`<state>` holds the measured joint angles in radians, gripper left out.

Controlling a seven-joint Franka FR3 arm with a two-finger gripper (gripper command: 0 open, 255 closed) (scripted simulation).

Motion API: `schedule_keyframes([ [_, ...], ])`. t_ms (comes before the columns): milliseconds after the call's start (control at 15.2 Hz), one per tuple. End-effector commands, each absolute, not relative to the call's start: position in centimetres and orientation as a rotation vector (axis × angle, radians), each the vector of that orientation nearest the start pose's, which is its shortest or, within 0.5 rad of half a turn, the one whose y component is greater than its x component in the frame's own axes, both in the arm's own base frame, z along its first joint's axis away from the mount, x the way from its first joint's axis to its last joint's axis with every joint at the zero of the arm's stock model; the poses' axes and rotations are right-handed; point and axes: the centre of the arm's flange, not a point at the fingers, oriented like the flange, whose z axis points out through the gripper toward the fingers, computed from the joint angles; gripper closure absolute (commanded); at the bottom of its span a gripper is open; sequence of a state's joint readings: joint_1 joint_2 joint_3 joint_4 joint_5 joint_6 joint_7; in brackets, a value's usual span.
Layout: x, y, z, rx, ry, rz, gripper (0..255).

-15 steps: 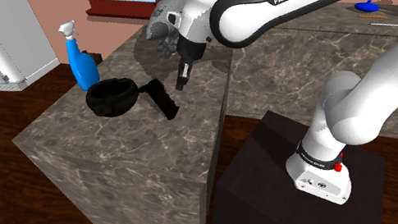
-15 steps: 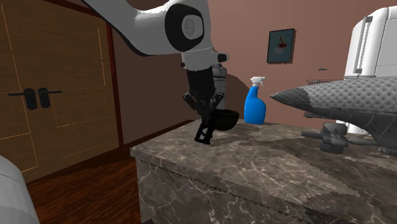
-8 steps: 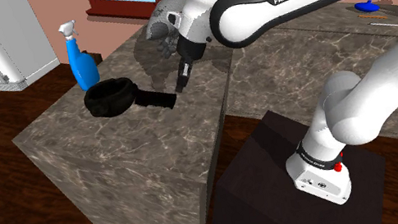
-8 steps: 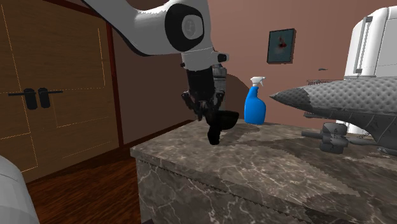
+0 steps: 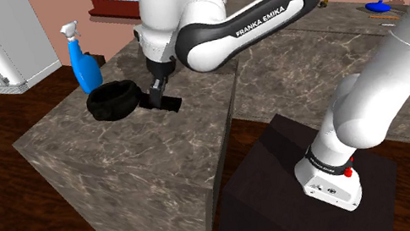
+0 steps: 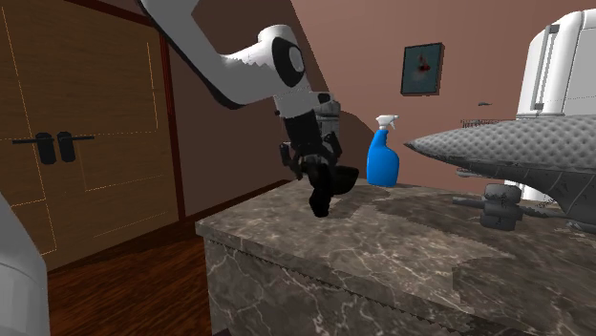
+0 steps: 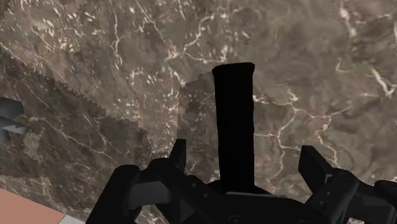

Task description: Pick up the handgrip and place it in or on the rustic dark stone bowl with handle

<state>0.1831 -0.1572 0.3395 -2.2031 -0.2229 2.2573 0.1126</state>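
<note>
One second ago the handgrip stood tilted on end beside the bowl; it now lies flat on the tabletop, its near end at the bowl's wall, though contact cannot be confirmed. In that time the arm has swung across toward the shoulder view's left, bringing the gripper from a position just to the side to one directly over the handgrip. The wrist view shows the jaws wide, one of the fingers on each side of the bar and neither touching it, so nothing is held. Assessment: the handgrip is outside the bowl, placement is not achieved, and the move reads as a fresh approach for a grasp. The jaws already straddle the bar across its narrow width, which favours a clean closure once they come lower. The bowl stands just beside the grasp point, so clearance on that side is tight. The handgrip is a plain, matt black straight bar with squared ends and no visible surface detail. The bowl is equally black, round and thick-walled with a rough, lumpy rim. The tabletop is polished brown-grey marbled stone with pale veining, set on a block of the same finish. A blue spray bottle with a white trigger head stands upright behind the bowl, near but apart from it.
</note>
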Motion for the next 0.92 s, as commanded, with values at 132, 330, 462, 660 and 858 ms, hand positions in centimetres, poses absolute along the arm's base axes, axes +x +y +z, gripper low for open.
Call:
schedule_keyframes([
  [132, 46.0, 26.1, 44.7, -3.176, -0.861, -0.436, 0],
  [330, 46.6, 25.9, 42.9, -3.176, -0.861, -0.436, 0],
  [462, 46.6, 25.9, 42.9, -3.176, -0.861, -0.436, 0],
  [660, 46.6, 25.9, 42.9, -3.176, -0.861, -0.436, 0],
  [858, 46.6, 25.9, 42.9, -3.176, -0.861, -0.436, 0],
])
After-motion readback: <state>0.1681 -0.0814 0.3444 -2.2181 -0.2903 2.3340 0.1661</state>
